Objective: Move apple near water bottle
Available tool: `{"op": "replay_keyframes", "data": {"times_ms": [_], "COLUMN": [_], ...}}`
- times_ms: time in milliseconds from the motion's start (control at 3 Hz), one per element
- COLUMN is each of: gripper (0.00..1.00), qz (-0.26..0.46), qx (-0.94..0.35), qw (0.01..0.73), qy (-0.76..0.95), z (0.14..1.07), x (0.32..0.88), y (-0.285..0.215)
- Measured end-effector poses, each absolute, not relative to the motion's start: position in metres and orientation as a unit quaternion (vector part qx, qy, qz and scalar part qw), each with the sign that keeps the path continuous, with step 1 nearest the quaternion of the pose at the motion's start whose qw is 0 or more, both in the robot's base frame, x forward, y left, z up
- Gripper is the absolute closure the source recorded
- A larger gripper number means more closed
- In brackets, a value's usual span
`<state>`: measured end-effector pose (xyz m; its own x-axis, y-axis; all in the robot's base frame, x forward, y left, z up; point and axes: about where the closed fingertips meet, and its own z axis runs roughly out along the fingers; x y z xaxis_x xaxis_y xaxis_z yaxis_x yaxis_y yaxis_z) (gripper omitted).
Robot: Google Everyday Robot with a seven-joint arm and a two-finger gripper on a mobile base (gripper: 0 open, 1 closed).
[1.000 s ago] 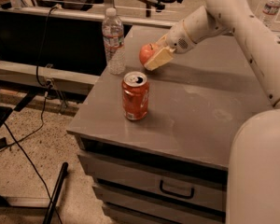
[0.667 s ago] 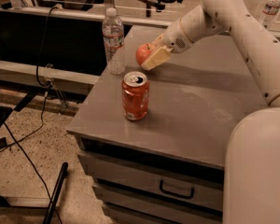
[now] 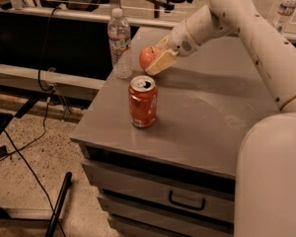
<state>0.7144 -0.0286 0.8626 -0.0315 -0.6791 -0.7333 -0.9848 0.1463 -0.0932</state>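
Note:
The orange-red apple (image 3: 147,57) is held in my gripper (image 3: 155,59), just above the grey cabinet top (image 3: 207,117). The gripper's pale fingers (image 3: 162,61) are shut on the apple's right side. The clear ribbed water bottle (image 3: 119,44) with a white cap stands upright at the cabinet's far left corner, a short way left of the apple. My white arm reaches in from the right.
An orange soda can (image 3: 142,101) stands upright near the cabinet's front left, in front of the apple. A smaller labelled bottle (image 3: 286,10) stands far back right. The cabinet has drawers with a handle (image 3: 186,202). Cables and a dark pole lie on the floor at left.
The gripper with the apple has moved a little left, closer to the water bottle. The can and the bottle have not moved.

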Motion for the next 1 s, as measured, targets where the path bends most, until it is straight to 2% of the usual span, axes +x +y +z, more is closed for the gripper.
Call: {"op": "replay_keyframes", "data": {"times_ms": [333,1000], "gripper": [0.84,0.37], "qz": [0.228,0.223], "qx": [-0.618,-0.622], "qw": [0.329,0.325], "qy": [0.677,0.676], "z": [0.8612,0.8548], "x": [0.7105,0.7089], "y": [-0.0229,-0.017]}}
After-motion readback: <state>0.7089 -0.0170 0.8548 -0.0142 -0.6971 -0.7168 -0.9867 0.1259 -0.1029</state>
